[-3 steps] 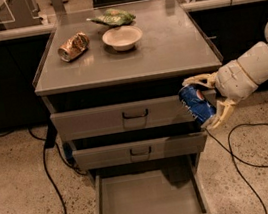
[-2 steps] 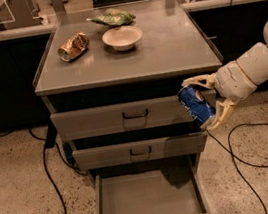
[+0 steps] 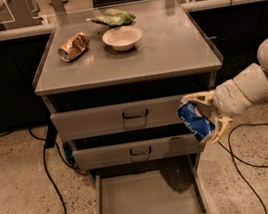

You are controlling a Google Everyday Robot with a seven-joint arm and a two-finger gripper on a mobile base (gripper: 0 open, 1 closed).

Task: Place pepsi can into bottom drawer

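Tabletop (image 3: 170, 47): matt grey metal with a faint sheen. Near its back-left corner, the gold-brown can (image 3: 73, 47): crumpled, glossy metal. Beside it, the bowl (image 3: 122, 37): smooth, matt off-white (paper or plastic, cannot tell). At the back edge, the green bag (image 3: 112, 17): shiny, crinkled film. Below the front-right corner, the gripper (image 3: 200, 119), smooth cream plastic, clamps the pepsi can (image 3: 195, 121): glossy blue metal. Bottom drawer (image 3: 149, 200): matt, bare grey metal.
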